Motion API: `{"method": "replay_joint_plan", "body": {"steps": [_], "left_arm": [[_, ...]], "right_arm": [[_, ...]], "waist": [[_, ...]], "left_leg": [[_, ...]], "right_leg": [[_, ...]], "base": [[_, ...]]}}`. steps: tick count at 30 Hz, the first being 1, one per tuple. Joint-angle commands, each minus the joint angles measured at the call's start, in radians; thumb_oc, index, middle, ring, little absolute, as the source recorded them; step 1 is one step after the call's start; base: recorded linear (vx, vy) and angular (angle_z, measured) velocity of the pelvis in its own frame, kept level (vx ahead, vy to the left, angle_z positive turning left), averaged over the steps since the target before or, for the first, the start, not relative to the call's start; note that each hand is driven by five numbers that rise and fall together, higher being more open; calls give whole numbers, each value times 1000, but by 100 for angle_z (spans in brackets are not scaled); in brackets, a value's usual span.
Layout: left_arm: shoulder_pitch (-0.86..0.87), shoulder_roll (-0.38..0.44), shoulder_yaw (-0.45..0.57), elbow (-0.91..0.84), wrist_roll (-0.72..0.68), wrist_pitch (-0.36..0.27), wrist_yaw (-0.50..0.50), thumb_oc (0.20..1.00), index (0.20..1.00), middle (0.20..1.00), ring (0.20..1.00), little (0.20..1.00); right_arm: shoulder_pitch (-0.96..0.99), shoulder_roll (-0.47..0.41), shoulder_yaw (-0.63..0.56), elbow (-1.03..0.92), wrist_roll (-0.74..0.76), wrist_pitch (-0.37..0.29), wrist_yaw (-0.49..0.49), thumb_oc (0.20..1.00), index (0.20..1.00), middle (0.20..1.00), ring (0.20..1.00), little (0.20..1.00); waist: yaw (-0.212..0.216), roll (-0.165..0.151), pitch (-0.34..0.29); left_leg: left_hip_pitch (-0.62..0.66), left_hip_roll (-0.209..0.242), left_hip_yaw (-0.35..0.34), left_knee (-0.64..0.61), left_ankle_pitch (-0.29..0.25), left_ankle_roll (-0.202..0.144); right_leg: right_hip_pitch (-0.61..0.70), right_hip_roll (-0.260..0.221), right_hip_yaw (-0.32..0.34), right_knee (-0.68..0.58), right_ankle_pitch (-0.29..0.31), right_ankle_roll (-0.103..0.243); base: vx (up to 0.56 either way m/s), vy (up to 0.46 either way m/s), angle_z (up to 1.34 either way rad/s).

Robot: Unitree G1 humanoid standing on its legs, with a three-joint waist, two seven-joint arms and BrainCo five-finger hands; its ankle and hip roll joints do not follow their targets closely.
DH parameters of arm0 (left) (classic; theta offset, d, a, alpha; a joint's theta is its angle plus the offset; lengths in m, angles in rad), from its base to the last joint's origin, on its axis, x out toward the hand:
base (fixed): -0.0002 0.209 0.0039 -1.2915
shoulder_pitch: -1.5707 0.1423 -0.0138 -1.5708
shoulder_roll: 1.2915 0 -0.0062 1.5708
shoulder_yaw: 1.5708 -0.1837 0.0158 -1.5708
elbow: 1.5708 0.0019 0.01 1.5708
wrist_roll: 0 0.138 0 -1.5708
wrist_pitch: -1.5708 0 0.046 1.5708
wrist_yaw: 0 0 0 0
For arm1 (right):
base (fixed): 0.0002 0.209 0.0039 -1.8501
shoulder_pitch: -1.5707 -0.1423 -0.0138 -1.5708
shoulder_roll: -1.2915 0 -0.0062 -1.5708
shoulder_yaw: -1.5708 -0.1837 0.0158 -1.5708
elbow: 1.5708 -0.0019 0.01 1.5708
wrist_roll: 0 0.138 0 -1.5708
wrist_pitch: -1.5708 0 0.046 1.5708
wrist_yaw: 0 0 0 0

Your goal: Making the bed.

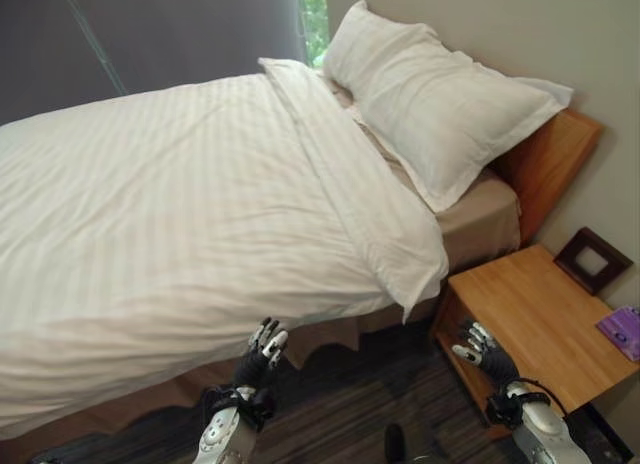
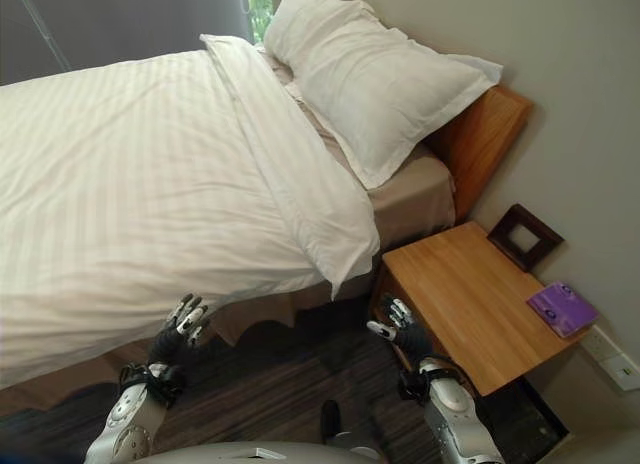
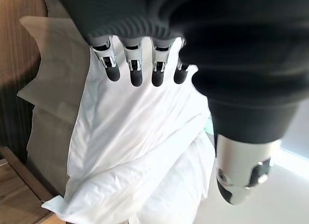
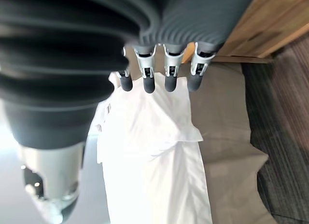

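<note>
We found both hands empty and clear of the bedding. The left hand (image 1: 262, 352) hung below the near edge of the white duvet (image 1: 170, 214), fingers relaxed and apart, holding nothing; the right hand (image 1: 482, 350) sat beside the front of the wooden nightstand (image 1: 530, 319), likewise loose and empty. The left wrist view and the right wrist view each showed straight fingers with the cloth well past them.

The duvet lay spread over the mattress, its top folded back in a band whose near corner (image 1: 420, 279) drooped over the side — the beige sheet (image 1: 480, 219) showed bare beyond it. Two pillows (image 1: 435, 104) leaned against the wooden headboard (image 1: 550, 154). A dark picture frame (image 1: 595, 257) and a purple item (image 1: 622, 329) rested on the nightstand.

We judged this a pause between grasps, the bed mostly made. The next move probably called for reaching up to that hanging corner, pinching the cloth, and drawing it square — without dragging the smoothed duvet out of line.
</note>
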Motion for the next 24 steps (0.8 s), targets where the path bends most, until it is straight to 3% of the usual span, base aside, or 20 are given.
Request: {"method": "replay_joint_plan", "body": {"steps": [1, 11, 14, 15, 16, 17, 18, 19, 21, 22, 24], "left_arm": [[-35, 11, 25, -14, 2, -64, -7, 1000, 1000, 1000, 1000, 1000], [-72, 28, 20, -29, 4, -82, -6, 1000, 1000, 1000, 1000, 1000], [-64, 49, 35, -67, -21, -94, -10, 1000, 1000, 1000, 1000, 1000], [-64, 72, 41, -86, 3, -101, -13, 1000, 1000, 1000, 1000, 1000], [-64, 73, 41, -86, 3, -101, -13, 1000, 1000, 1000, 1000, 1000], [-75, 77, 44, -83, 7, -100, -16, 1000, 1000, 1000, 1000, 1000], [-97, 62, 50, -65, -7, -104, -18, 1000, 1000, 1000, 1000, 1000], [-97, 62, 51, -65, -7, -104, -18, 1000, 1000, 1000, 1000, 1000], [-116, 50, 59, -60, -13, -109, -19, 1000, 1000, 1000, 1000, 1000], [-161, 57, 59, -44, 3, -101, 0, 1000, 1000, 1000, 1000, 1000], [-161, 57, 57, -44, 4, -101, 1, 1000, 1000, 1000, 1000, 1000]], "right_arm": [[-67, -35, -32, -65, -17, -66, 2, 1000, 1000, 1000, 1000, 1000], [-132, -75, -41, -66, -25, -82, -12, 1000, 1000, 1000, 1000, 1000], [-197, -116, -26, -63, -12, -85, -2, 1000, 1000, 1000, 1000, 1000], [-227, -138, -24, -62, -19, -88, 9, 1000, 1000, 1000, 1000, 1000], [-228, -138, -24, -62, -19, -88, 9, 1000, 1000, 1000, 1000, 1000], [-230, -142, -37, -50, -20, -89, 5, 1000, 1000, 1000, 1000, 1000], [-229, -134, -37, -31, -16, -84, -10, 1000, 1000, 1000, 1000, 1000], [-229, -135, -36, -31, -16, -84, -10, 1000, 1000, 1000, 1000, 1000], [-195, -128, -45, -74, 26, -76, 23, 1000, 1000, 1000, 1000, 1000], [-120, -114, -70, -73, 26, -66, 37, 1000, 1000, 1000, 1000, 1000], [-116, -114, -72, -76, 25, -65, 37, 1000, 1000, 1000, 1000, 1000]], "waist": [[-1, 14, -1], [24, 14, 34], [79, 23, 71], [115, 9, 108], [113, 9, 107], [114, -1, 109], [107, -5, 93], [109, -4, 94], [109, -3, 89], [77, -2, 68], [78, -1, 70]], "left_leg": [[-55, -6, 5, 12, 5, -1], [-84, -1, -46, 12, 45, -17], [-172, -22, -158, 12, 119, -56], [-211, -32, -212, 44, 130, -59], [-214, -33, -214, 45, 131, -59], [-231, -14, -162, 138, 91, -42], [-172, 58, -51, 267, 24, -35], [-171, 61, -49, 272, 20, -36], [-120, 144, -7, 543, 51, -49], [-21, 222, 87, 555, 97, -58], [-13, 222, 87, 550, 98, -60]], "right_leg": [[135, 8, 18, 17, -165, 19], [132, 9, -30, 17, -173, 4], [102, -6, -132, 17, -182, -12], [69, -34, -176, 17, -171, -15], [67, -35, -178, 17, -171, -15], [54, -54, -210, 20, -165, -16], [59, -57, -241, 25, -179, -16], [61, -54, -239, 25, -180, -16], [71, -29, -239, 21, -194, -37], [70, -28, -300, 25, -215, -30], [75, -27, -301, 27, -218, -29]], "base": [[-24, -99, 11], [-66, -92, 13], [-297, -158, 71], [-318, -117, 154], [-324, -112, 170], [-131, -66, 120], [-126, -68, 95], [-68, -48, 100], [-106, 16, 76], [-120, 56, 40], [-134, 112, 48]]}}
